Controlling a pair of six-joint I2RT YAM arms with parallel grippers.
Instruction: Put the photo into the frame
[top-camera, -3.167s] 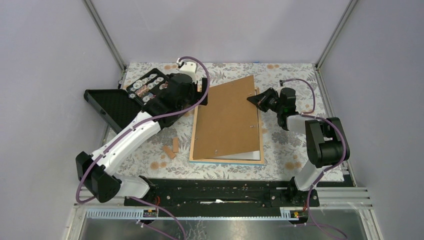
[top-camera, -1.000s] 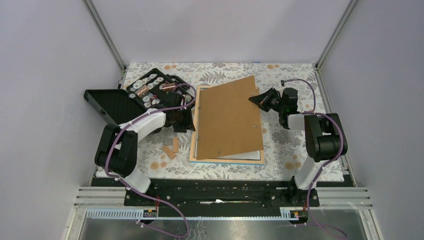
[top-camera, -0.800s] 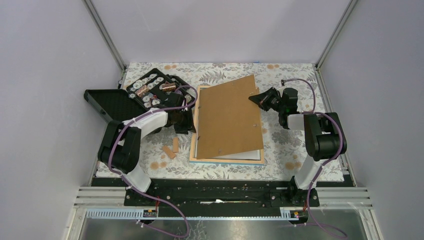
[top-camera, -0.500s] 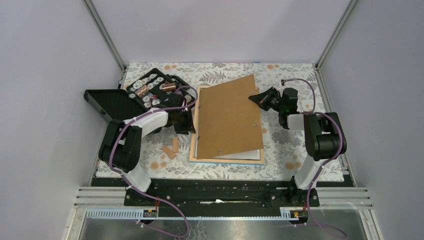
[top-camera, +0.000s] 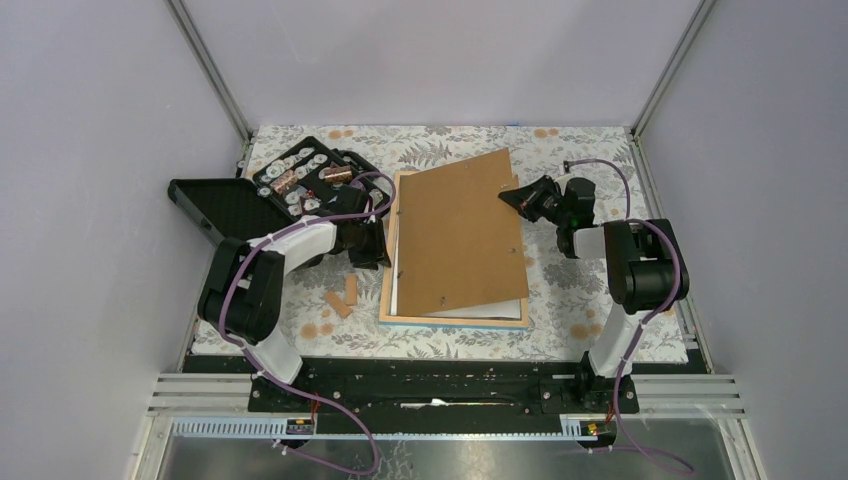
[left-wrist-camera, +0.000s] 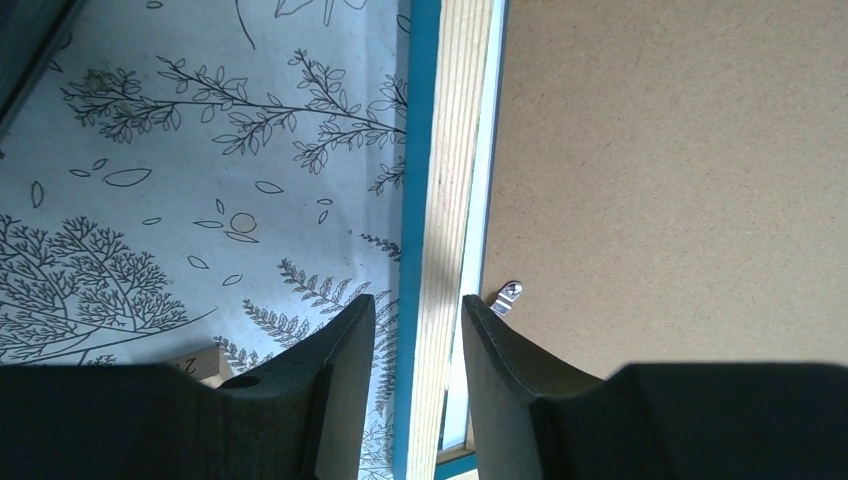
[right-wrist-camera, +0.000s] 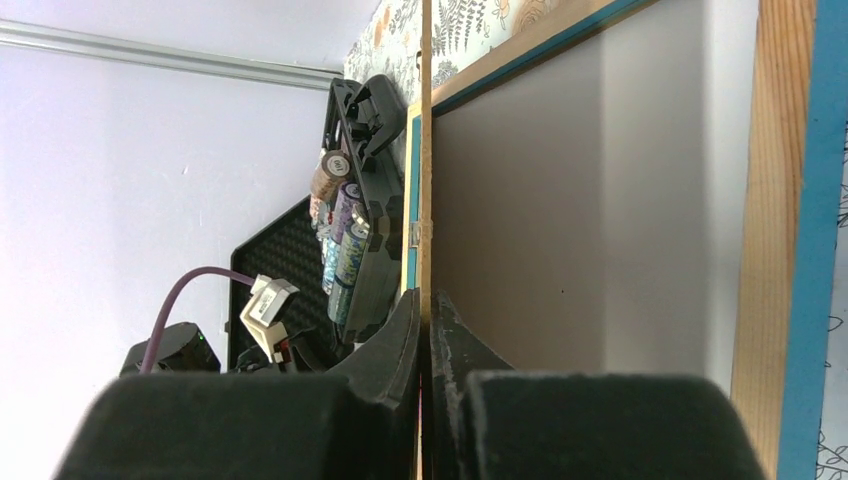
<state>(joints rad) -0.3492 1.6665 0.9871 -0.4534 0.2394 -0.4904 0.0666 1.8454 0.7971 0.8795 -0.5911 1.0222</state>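
Observation:
The frame (top-camera: 450, 321) lies back up on the table, its light wood rim showing with a blue edge. A white sheet (top-camera: 482, 306) lies inside it, apparently the photo with its white back up. The brown backing board (top-camera: 460, 230) hangs tilted over both. My right gripper (top-camera: 510, 197) is shut on the board's far right corner and holds that side up; the wrist view shows the fingers (right-wrist-camera: 425, 295) pinching the board's thin edge. My left gripper (left-wrist-camera: 418, 300) straddles the frame's left rim (left-wrist-camera: 440, 220), open, with a small gap on each side.
An open black case (top-camera: 300, 180) of small parts stands at the back left, its lid (top-camera: 215, 210) folded out to the left. Two small wooden blocks (top-camera: 345, 295) lie left of the frame. A metal tab (left-wrist-camera: 507, 297) sits on the board's edge near my left fingers.
The left arm has drawn back from the frame's far left corner to the middle of its left rim, and its jaws have narrowed around that rim. The right gripper still holds the board.

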